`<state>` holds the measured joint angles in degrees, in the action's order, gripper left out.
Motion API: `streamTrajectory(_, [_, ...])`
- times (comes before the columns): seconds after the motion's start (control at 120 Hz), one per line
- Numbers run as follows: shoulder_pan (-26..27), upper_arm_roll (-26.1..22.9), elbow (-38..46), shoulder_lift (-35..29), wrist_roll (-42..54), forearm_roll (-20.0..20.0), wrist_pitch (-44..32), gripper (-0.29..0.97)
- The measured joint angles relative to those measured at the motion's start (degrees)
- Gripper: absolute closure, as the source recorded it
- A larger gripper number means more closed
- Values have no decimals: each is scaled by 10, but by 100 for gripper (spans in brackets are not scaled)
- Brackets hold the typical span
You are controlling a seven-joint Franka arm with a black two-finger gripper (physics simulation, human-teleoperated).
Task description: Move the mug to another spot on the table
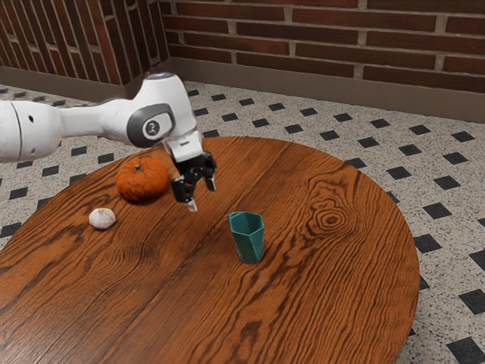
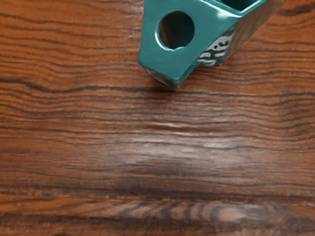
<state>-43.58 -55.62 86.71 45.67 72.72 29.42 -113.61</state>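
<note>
A teal angular mug (image 1: 247,236) stands upright near the middle of the round wooden table (image 1: 333,273). In the wrist view the mug (image 2: 197,39) shows its flat handle with a round hole, turned toward my hand. My black gripper (image 1: 200,192) hangs above the table, up and toward the exterior view's left of the mug, apart from it. Its fingers stand open with nothing between them.
An orange pumpkin (image 1: 142,179) sits just behind my gripper toward the exterior view's left. A white garlic bulb (image 1: 101,218) lies nearer the table's left edge. Bare wood stretches to the right of and in front of the mug. Tiled floor and brick walls surround the table.
</note>
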Motion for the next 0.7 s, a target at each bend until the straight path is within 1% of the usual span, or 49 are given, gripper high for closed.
streamTrajectory(0.133, [18, 0, -6, 22, 23, 2, -13, 0])
streamTrajectory(0.35, [26, -9, -8, 52, 57, -5, -27, 1])
streamTrajectory(0.4, [27, -11, -7, 53, 64, -8, -28, 6])
streamTrajectory(0.542, [27, -11, -5, 60, 80, -20, -30, 26])
streamTrajectory(0.7, [27, -11, -4, 72, 93, -34, -33, 43])
